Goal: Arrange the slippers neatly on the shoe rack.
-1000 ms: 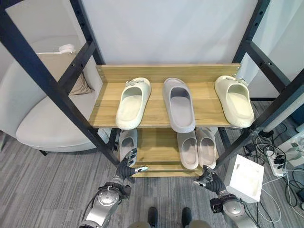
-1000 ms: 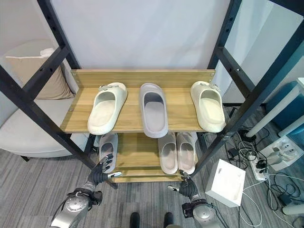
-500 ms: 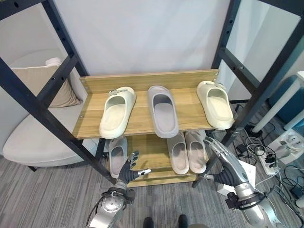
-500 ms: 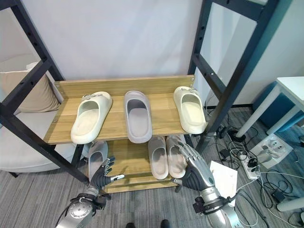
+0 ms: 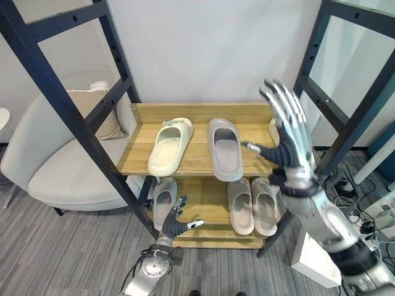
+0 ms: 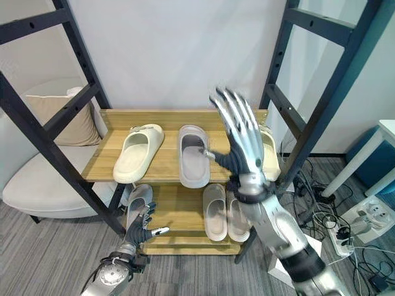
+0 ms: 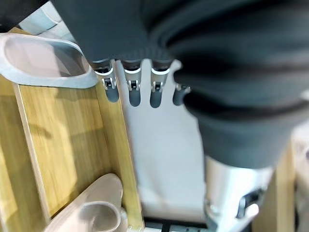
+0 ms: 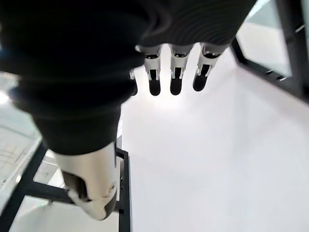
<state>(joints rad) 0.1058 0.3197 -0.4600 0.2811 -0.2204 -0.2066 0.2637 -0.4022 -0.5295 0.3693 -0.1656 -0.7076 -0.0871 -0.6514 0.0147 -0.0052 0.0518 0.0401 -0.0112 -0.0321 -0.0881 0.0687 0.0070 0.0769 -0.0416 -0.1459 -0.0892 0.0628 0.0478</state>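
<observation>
1. Left eye view: the left hand (image 5: pixel 174 223) is seen low, in front of the wooden two-shelf shoe rack with black metal posts (image 5: pixel 196 164), fingers spread and straight, nothing held.
2. On the lower shelf, a grey slipper (image 5: pixel 163 201) lies at the left and a pair of beige slippers (image 5: pixel 253 205) side by side at the right.
3. The right hand (image 5: pixel 287 137) is raised before the upper shelf's right end, fingers straight and fanned, thumb out, empty.
4. On the upper shelf, a cream slipper (image 5: pixel 170 145) lies at the left and a grey slipper (image 5: pixel 225 148) in the middle, apart; another cream slipper (image 6: pixel 269 153) is partly hidden behind the right hand.
5. A pale round armchair with a beige cushion (image 5: pixel 58 163) stands to the rack's left.
</observation>
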